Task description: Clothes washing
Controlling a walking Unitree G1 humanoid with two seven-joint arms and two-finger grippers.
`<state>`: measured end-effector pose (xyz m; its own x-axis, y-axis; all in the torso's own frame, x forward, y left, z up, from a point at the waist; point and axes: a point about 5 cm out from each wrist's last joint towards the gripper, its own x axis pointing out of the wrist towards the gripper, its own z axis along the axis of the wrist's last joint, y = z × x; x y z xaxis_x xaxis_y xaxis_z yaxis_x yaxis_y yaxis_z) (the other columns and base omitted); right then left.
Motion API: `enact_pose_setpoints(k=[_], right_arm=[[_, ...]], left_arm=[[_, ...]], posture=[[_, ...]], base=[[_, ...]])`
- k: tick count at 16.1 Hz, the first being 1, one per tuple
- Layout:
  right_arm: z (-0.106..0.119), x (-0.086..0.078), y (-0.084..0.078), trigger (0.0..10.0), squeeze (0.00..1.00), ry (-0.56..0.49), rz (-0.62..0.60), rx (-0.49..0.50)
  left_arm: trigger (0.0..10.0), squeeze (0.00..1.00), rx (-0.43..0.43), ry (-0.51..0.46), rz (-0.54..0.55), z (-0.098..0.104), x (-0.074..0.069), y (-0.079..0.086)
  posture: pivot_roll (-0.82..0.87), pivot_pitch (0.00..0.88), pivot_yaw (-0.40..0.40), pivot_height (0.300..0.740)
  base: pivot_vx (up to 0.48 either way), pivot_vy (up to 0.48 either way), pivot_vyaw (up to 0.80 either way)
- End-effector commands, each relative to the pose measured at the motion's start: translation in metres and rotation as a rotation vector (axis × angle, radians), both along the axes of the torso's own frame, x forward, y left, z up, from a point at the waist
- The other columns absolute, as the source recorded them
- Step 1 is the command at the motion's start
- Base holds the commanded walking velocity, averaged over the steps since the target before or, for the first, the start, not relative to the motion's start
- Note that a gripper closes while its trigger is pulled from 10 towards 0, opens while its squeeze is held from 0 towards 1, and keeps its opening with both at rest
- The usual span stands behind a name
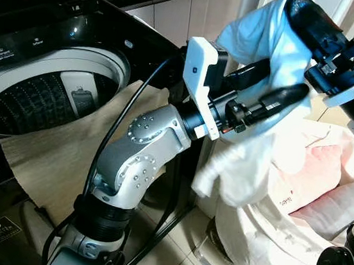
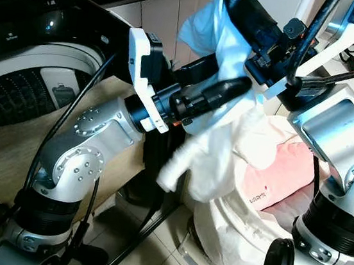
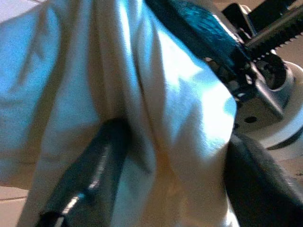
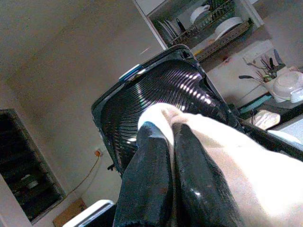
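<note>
White garment point(image 1: 260, 84) held up betw. both arms, right gripper point(image 4: 173, 137) clenched on it, left gripper point(image 1: 286, 88) open around it, washer point(image 1: 46, 90) lid open

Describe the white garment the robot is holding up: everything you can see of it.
The white garment is soft, thin, cotton-looking cloth, crumpled and hanging in loose folds. The right gripper pinches its top edge high up, shut on the fabric; the left gripper stands open around its middle, cloth bunched around one finger. Its lower end dangles freely above the laundry pile, beside the open washing machine. Whether it is a shirt cannot be told.
</note>
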<state>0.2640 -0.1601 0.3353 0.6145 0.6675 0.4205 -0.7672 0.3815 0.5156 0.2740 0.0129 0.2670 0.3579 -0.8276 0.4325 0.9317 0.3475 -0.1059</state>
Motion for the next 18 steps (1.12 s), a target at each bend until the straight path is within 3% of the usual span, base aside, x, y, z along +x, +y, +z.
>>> enact_pose_setpoints(k=[1,18], right_arm=[[0.0034,-0.0039,0.002,0.0,0.0,-0.021,0.007,0.0],[0.0007,-0.0047,0.0042,0.0,0.0,-0.014,0.002,-0.001]], left_arm=[[0.0,0.0,0.005,-0.011,0.012,0.0021,0.0023,0.0009],[0.0,0.0,-0.01,-0.02,0.035,0.0046,0.0063,0.0035]], posture=[[-0.19,0.0,0.044,0.74],[-0.19,0.0,0.051,0.74]], base=[[0.0,0.0,0.0],[0.0,0.0,0.0]])
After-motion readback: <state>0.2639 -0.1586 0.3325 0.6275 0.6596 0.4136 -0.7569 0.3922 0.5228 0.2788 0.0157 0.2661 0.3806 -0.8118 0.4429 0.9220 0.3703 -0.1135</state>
